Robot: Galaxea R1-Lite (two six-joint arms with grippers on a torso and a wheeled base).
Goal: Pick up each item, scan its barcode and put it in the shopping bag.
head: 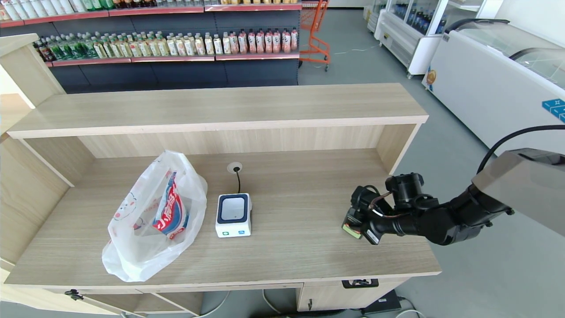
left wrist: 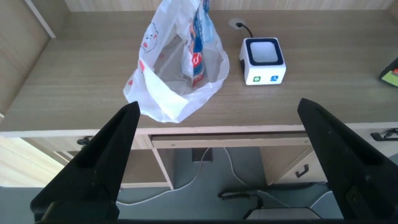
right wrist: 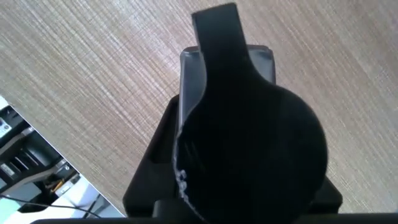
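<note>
A white plastic shopping bag (head: 145, 234) (left wrist: 163, 93) lies open on the left of the wooden counter (head: 300, 247), with a red, blue and white packet (head: 170, 212) (left wrist: 196, 53) inside it. Just right of the bag stands the white barcode scanner (head: 233, 215) (left wrist: 264, 59). My right gripper (head: 355, 227) (right wrist: 227, 56) hangs low over the counter's right end, shut on a small dark item with a green and red label (head: 352, 230) (left wrist: 390, 73). My left gripper (left wrist: 217, 180) is open with nothing in it, out past the counter's front edge, above the floor.
A raised ledge (head: 220, 110) and side walls box in the counter at the back. The scanner's cable (head: 238, 179) runs to a grommet behind it. Chest freezers (head: 485, 84) stand to the right. Bottle shelves (head: 167, 44) line the far wall.
</note>
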